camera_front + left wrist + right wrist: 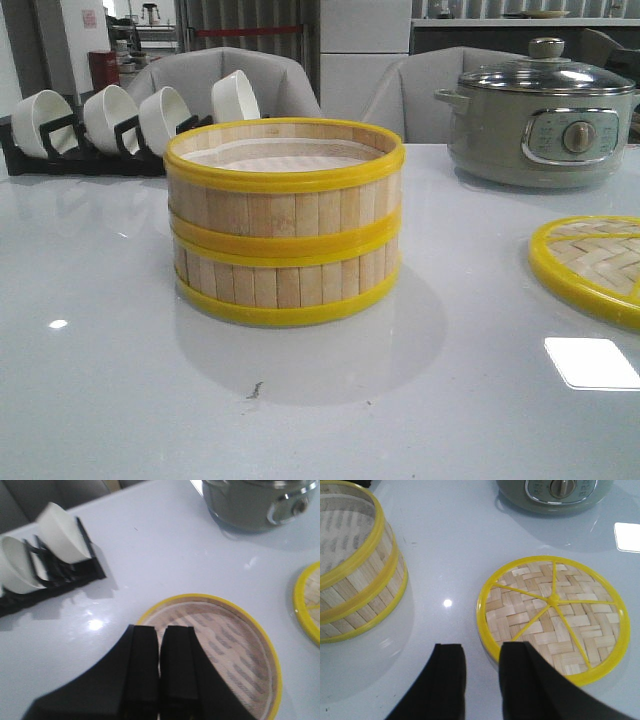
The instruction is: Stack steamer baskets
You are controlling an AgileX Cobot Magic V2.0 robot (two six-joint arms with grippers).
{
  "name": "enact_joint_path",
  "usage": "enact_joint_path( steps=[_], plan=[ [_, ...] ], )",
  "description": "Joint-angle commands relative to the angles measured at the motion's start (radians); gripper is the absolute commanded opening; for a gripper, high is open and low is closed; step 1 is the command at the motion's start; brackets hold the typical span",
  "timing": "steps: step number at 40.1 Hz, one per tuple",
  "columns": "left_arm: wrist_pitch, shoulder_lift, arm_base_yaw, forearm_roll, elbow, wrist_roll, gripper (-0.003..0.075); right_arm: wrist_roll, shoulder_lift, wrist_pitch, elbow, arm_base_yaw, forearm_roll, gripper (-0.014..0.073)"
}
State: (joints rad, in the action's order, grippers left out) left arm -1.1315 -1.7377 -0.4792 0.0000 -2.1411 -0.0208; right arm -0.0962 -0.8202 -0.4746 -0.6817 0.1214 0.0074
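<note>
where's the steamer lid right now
The lid lies flat on the table at the right edge of the front view, in front of the electric pot and apart from the stacked steamer baskets to its left.

glossy white table [120, 400] | 2 grey armchairs [240, 75] behind | window glare [592, 362]

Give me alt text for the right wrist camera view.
The right tool, open and empty, hovers beside a flat woven lid on the white table. Two stacked steamer baskets stand apart; a cooker sits behind.
</note>
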Motion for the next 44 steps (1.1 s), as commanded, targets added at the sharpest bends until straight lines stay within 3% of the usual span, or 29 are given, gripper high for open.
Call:
enact_joint_path(
  steps=[1,8,25,35,44],
  plan=[
    [0.062,0.170,0.050,0.000,0.039,0.013,0.0088,0.011,0.003,0.063,-0.028,0.000,-0.007,0.0308],
    [0.088,0.400,0.123,0.022,0.233,0.013,0.0088,0.011,0.003,0.063,-0.028,0.000,-0.007,0.0308],
    [0.174,1.038,0.126,0.183,0.824,0.128,0.0088,0.011,0.003,0.063,-0.028,0.000,-0.007,0.0308],
    [0.173,1.324,0.126,0.183,0.996,0.128,0.0088,0.011,0.003,0.063,-0.028,0.000,-0.007,0.0308],
    [0.220,1.356,0.122,0.168,1.081,0.133,0.0088,0.011,0.003,0.063,-0.028,0.000,-0.007,0.0308]
  ],
)
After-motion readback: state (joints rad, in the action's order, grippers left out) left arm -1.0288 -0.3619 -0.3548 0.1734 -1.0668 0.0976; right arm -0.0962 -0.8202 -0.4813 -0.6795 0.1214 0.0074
